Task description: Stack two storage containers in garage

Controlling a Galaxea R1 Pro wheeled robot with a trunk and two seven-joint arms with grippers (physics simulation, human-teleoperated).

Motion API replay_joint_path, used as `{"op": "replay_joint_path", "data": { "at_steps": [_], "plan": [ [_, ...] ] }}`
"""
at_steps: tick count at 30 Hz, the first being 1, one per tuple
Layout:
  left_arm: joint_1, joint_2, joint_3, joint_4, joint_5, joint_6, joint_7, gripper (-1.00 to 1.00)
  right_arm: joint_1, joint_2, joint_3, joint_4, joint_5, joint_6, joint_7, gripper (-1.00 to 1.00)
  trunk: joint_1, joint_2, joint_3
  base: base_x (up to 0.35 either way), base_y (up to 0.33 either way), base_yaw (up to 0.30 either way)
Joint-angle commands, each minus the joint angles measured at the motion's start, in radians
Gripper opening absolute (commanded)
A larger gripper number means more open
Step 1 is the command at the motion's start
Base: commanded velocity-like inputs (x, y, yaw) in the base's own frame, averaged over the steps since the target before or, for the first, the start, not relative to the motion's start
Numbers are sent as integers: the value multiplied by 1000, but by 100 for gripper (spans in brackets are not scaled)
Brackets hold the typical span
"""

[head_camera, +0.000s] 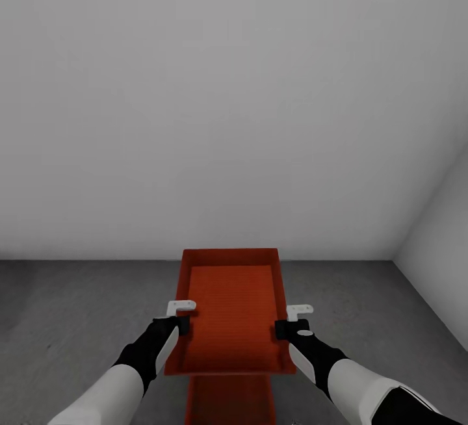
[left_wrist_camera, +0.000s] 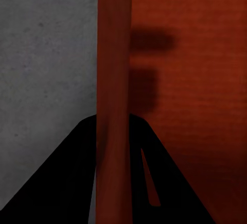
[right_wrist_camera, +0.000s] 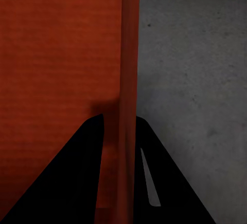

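I hold one storage container in front of me with both arms, over the dark grey floor of the garage, short of the pale grey wall that meets the floor just beyond the container's far end. My left gripper is at the container's left long wall, and my right gripper is at its right long wall, the two roughly opposite each other. In the left wrist view, that wall runs straight between my two dark fingers, so the jaws are clamped on the wall, one finger inside the box and one outside over the concrete. In the right wrist view, the thin orange-red wall passes between my fingers, jaws around it but not closed on it, with the container's ribbed bottom on one side and mottled floor on the other. Below the near end of the held container, a second storage container shows, lower and closer to my trunk, in line with the first. Whether the two touch, I cannot tell.
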Motion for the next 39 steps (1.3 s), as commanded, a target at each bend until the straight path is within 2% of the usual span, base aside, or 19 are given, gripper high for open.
{"op": "replay_joint_path", "data": {
  "at_steps": [1, 39],
  "plan": [
    [0, 6, -1, 4, -14, 9, 9, -100, -2, -23, -32, -3, 15, -9, -28, -100, 0, -2, -3, 0, 0, 0],
    [0, 6, -1, 6, -14, 9, 9, -100, -2, -23, -32, -3, 14, -9, -28, -100, 0, -2, -64, 0, 0, 0]
  ]
}}
